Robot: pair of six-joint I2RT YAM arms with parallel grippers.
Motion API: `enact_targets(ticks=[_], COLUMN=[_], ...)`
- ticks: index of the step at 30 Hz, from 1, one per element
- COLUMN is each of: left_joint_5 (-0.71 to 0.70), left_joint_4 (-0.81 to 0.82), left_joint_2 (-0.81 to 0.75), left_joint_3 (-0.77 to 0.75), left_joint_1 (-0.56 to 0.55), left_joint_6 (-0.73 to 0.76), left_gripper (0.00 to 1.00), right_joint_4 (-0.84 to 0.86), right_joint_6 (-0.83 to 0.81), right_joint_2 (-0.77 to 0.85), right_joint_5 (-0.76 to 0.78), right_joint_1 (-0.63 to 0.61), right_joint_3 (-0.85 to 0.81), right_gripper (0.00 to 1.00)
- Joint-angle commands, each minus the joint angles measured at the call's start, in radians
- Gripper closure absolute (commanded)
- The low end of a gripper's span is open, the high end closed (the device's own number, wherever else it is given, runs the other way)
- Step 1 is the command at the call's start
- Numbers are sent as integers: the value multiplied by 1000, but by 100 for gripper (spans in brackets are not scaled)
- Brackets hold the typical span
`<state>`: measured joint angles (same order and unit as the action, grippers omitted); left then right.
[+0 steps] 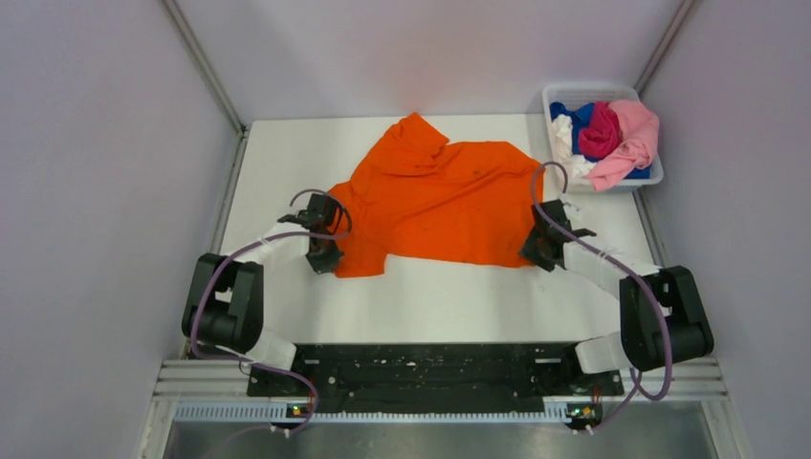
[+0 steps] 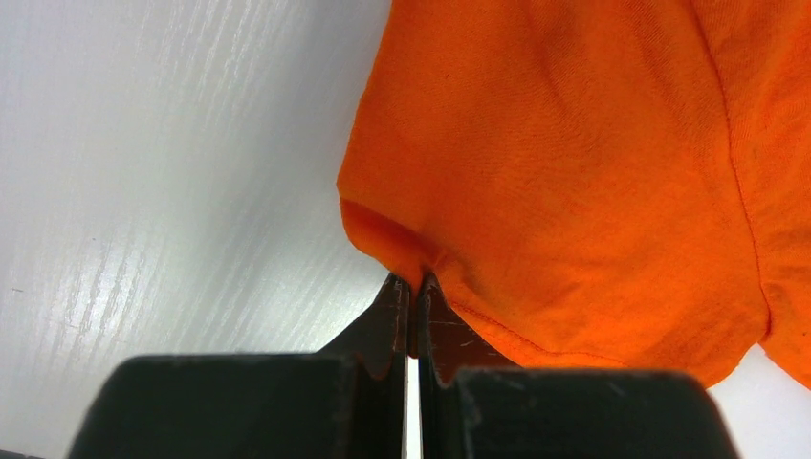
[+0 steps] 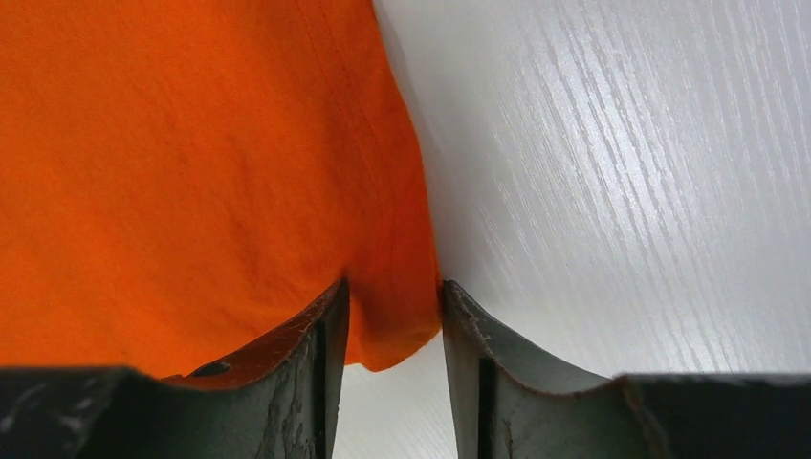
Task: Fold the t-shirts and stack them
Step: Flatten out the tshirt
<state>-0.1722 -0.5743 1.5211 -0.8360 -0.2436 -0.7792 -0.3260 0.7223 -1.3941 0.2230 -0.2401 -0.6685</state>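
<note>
A bright orange t-shirt (image 1: 440, 196) lies spread but rumpled on the white table. My left gripper (image 1: 327, 260) is at its near left corner. In the left wrist view my left gripper (image 2: 413, 279) is shut, pinching the hem of the orange t-shirt (image 2: 574, 143). My right gripper (image 1: 536, 251) is at the near right corner. In the right wrist view my right gripper (image 3: 392, 287) has its jaws apart, with the corner of the orange t-shirt (image 3: 172, 163) between them. Pink (image 1: 633, 139), magenta (image 1: 601, 129), blue (image 1: 574, 117) and white (image 1: 562, 143) t-shirts lie bunched in the bin.
A white plastic bin (image 1: 574, 91) stands at the back right corner of the table (image 1: 449, 296). Grey walls close in the left, right and back sides. The arm bases sit on a black rail at the near edge.
</note>
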Motion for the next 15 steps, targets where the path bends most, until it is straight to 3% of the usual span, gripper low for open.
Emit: enact_targets(ticks=[1, 6, 10, 15], left_joint_5=[-19, -65, -86, -163], left_joint_4=[21, -25, -56, -103], left_joint_2=[-26, -41, -109, -269], left_joint_3=[4, -34, -85, -256], left_joint_1=[0, 0, 0, 0], left_joint_6=[4, -1, -3, 26], left_gripper=[100, 100, 100, 100], right_joint_4=[9, -3, -17, -80], right_joint_6=[5, -5, -37, -78], right_joint_2=[-35, 1, 77, 278], right_joint_5=[-23, -19, -30, -15], right_joint_1=[-12, -29, -38, -38], right_joint_3=[11, 9, -26, -139], right_gripper=[67, 100, 100, 100])
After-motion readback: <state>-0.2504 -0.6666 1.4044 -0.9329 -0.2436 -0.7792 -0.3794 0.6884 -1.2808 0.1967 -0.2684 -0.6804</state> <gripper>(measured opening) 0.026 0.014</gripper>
